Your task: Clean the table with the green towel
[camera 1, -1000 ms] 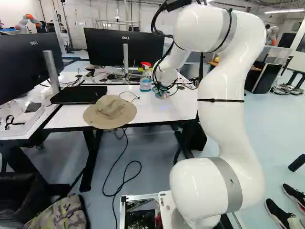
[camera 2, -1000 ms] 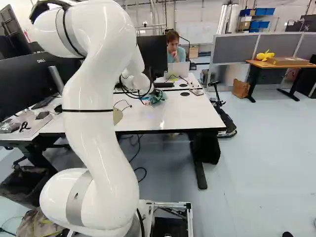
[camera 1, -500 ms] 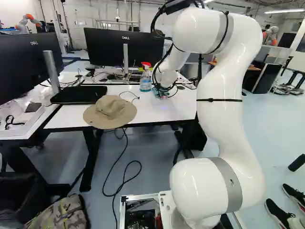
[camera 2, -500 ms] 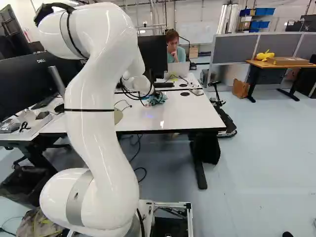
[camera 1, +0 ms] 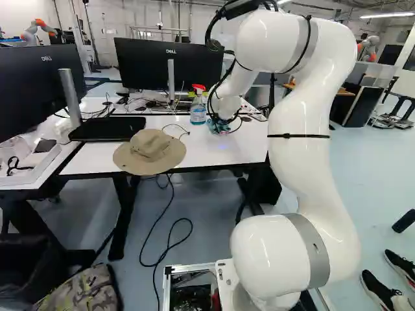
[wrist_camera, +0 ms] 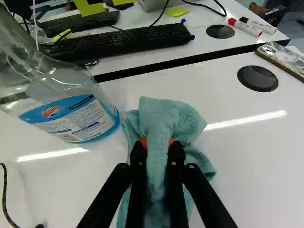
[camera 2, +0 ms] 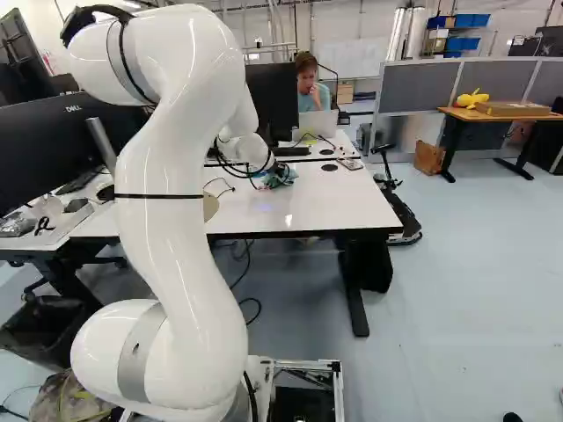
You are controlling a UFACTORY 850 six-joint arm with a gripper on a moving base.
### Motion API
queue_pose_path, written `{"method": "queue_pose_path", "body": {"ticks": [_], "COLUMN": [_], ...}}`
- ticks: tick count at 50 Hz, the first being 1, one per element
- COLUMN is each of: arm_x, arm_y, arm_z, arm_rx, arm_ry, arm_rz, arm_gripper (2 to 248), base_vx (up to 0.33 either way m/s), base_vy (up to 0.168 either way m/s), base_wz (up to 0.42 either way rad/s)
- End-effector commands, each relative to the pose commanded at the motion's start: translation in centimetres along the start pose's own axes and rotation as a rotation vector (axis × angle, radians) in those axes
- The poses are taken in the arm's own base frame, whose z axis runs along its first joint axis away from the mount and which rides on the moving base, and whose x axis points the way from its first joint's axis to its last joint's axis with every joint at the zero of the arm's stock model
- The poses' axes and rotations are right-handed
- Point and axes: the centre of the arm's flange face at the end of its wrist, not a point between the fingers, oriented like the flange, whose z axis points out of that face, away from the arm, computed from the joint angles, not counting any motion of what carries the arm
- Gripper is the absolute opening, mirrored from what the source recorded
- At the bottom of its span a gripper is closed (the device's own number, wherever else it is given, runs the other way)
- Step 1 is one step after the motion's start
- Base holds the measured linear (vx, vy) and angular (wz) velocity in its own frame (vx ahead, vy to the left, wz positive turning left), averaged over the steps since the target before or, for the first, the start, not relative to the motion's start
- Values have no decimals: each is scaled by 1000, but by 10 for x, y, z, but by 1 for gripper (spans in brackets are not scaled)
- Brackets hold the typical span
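Observation:
In the right base view my gripper [camera 2: 280,175] is down at the white table [camera 2: 325,207], beyond the arm, with the green towel [camera 2: 288,170] bunched at it. The wrist view has the gripper [wrist_camera: 157,145] shut on the towel [wrist_camera: 166,114]; both orange pads press a fold of it from two sides. Loose cloth spreads beneath and ahead of the fingers over the tabletop. The spray bottle [wrist_camera: 90,121] stands right beside the towel; in the left base view the bottle [camera 1: 198,107] has a red nozzle.
A tan hat [camera 1: 150,152] lies at the table's near edge. Monitors [camera 1: 144,63] and a dark flat device [camera 1: 107,128] stand or lie left of it. Beyond the towel are a keyboard [wrist_camera: 128,43], a cable, markers [wrist_camera: 246,27] and a packaged item [wrist_camera: 285,59]. A person sits behind the table.
Over the last second the arm has shifted slightly to the left in the left base view, and the towel at its gripper has changed shape a little. The base has stayed put.

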Motion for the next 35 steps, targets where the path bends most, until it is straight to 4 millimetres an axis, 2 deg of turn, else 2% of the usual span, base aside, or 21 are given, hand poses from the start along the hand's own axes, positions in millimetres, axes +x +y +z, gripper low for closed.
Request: {"method": "queue_pose_path", "body": {"ticks": [20, 35], "arm_x": [0, 13], "arm_y": [1, 4], "arm_z": [2, 21], "arm_rx": [-1, -5], "arm_ry": [-18, 1], "arm_rz": [1, 7], "arm_gripper": [49, 49], "base_vx": [0, 0], "base_vy": [0, 0], "base_wz": [0, 0]}}
